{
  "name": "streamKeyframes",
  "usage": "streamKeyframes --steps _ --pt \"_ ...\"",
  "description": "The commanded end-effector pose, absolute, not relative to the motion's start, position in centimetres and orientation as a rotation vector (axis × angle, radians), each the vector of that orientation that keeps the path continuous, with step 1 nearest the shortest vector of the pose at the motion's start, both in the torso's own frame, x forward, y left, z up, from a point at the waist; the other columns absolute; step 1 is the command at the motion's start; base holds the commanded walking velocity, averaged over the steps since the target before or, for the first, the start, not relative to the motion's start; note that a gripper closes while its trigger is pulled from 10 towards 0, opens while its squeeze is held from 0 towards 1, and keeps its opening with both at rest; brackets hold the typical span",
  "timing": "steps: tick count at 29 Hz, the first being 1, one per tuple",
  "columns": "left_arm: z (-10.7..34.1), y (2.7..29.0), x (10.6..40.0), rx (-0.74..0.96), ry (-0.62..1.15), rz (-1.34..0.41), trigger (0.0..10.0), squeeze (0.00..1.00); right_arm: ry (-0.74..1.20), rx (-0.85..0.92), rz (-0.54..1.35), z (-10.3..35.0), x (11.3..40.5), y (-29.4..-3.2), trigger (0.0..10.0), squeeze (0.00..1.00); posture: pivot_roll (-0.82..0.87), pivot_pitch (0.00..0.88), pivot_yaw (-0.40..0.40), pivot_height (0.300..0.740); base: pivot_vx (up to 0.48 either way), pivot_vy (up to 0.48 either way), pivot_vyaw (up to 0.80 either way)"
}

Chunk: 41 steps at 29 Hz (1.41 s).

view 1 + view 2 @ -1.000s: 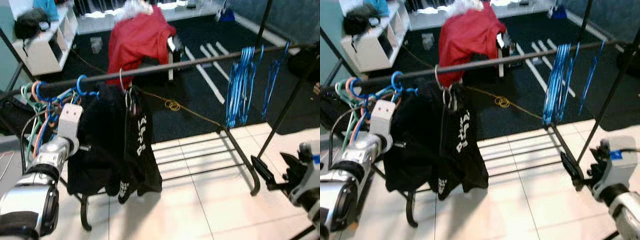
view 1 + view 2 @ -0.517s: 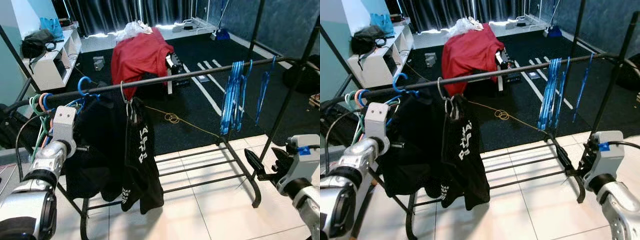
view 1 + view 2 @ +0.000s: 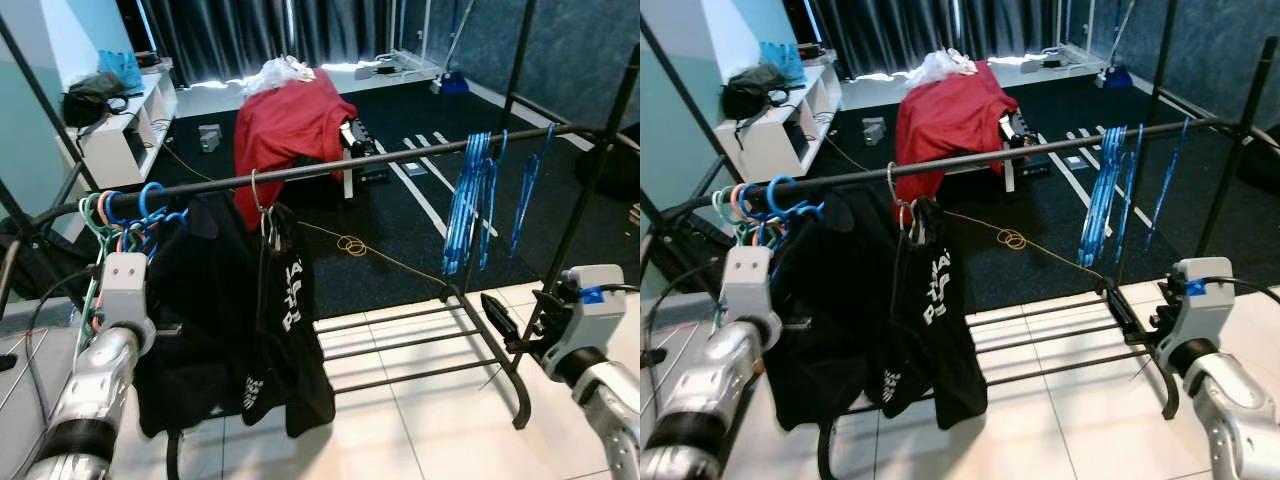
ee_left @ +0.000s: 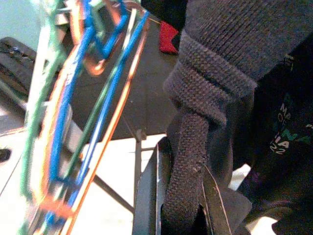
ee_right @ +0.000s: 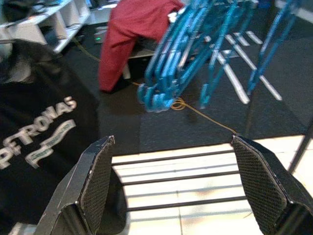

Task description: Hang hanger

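The left hand [image 4: 183,215] clenches the black garment's [image 3: 215,310] knitted edge, its hanger [image 3: 262,205] hooked on the rail [image 3: 380,160]. At three o'clock the right hand [image 5: 183,181] gapes empty. Release gently, avoiding tugging.

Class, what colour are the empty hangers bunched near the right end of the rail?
Blue hangers, clearest in the left eye view.
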<state>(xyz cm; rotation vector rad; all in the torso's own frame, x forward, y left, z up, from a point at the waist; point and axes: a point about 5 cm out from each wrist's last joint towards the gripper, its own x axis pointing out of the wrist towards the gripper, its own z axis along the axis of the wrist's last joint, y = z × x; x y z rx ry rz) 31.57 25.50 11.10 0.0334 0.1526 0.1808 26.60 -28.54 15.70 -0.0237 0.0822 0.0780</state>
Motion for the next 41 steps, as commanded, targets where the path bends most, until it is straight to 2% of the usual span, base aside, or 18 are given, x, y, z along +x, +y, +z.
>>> streamKeyframes --steps 1,7,9,10,19,24,31,41 --pt "12.6 25.1 31.0 -0.013 0.069 0.175 0.0 0.00 0.088 -0.034 0.082 15.3 26.6 -28.6 10.0 0.00 -0.17 0.000 0.082 0.740 0.000 0.000 0.00" --pt "13.3 23.5 29.4 -0.081 0.000 0.047 0.0 0.00 0.089 -0.041 0.087 15.2 26.8 -28.7 10.0 0.00 -0.17 0.000 0.079 0.740 0.000 0.000 0.00" --pt "13.4 23.0 28.7 -0.102 -0.009 0.000 0.3 0.00 0.088 -0.044 0.087 15.1 26.9 -28.8 10.0 0.00 -0.16 0.000 0.074 0.740 0.000 0.000 0.00" --pt "13.6 22.6 28.1 -0.130 -0.018 -0.028 10.0 0.00 0.089 -0.047 0.087 15.1 26.9 -28.8 10.0 0.00 -0.16 0.000 0.071 0.740 0.000 0.000 0.00" --pt "14.3 20.9 26.4 -0.223 -0.018 -0.124 10.0 0.00 0.110 -0.073 0.109 14.9 27.0 -28.9 10.0 0.00 -0.16 0.000 0.059 0.740 0.000 0.000 0.00" --pt "14.3 21.0 24.9 -0.284 -0.021 -0.136 10.0 0.00 0.121 -0.080 0.133 14.8 26.8 -28.8 10.0 0.00 -0.15 0.000 0.052 0.740 0.000 0.000 0.00" --pt "14.9 19.7 25.3 -0.242 0.010 -0.262 10.0 0.00 0.124 -0.082 0.148 14.8 27.0 -28.7 10.0 0.00 -0.14 0.000 0.041 0.740 0.000 0.000 0.00" --pt "15.0 19.3 25.4 -0.245 0.035 -0.329 10.0 0.00 0.123 -0.081 0.149 14.8 27.0 -28.6 10.0 0.00 -0.15 0.000 0.046 0.740 0.000 0.000 0.00"
